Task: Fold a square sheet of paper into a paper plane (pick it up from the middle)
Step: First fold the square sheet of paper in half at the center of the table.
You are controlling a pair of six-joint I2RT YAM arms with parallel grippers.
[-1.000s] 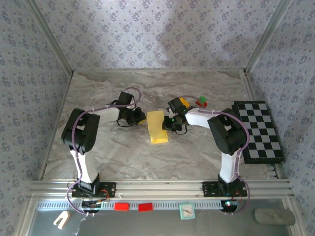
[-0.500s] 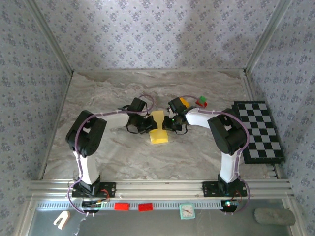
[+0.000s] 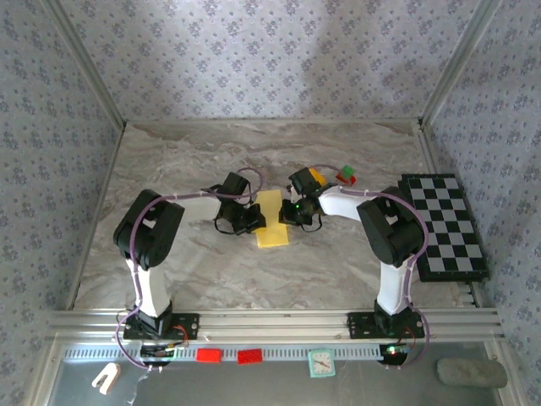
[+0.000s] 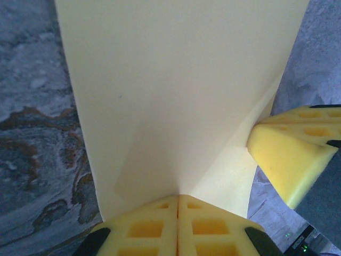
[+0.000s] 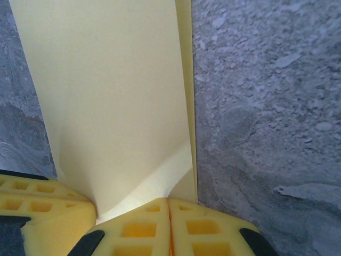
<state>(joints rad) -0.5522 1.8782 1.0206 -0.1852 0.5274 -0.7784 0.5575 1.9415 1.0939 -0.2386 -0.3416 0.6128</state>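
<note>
three walls [image 3: 254, 59] in pale wallpaper with small blue flowers close around the grey marble-patterned tabletop [image 3: 220, 271]. slim metal posts [image 3: 88, 63] rise from the back corners, an aluminium rail [image 3: 279, 323] lies along the near edge.

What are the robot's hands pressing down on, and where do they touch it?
Both press down on the folded yellow paper: the left hand at the middle of its left edge, the right hand at the middle of its right edge.
</note>
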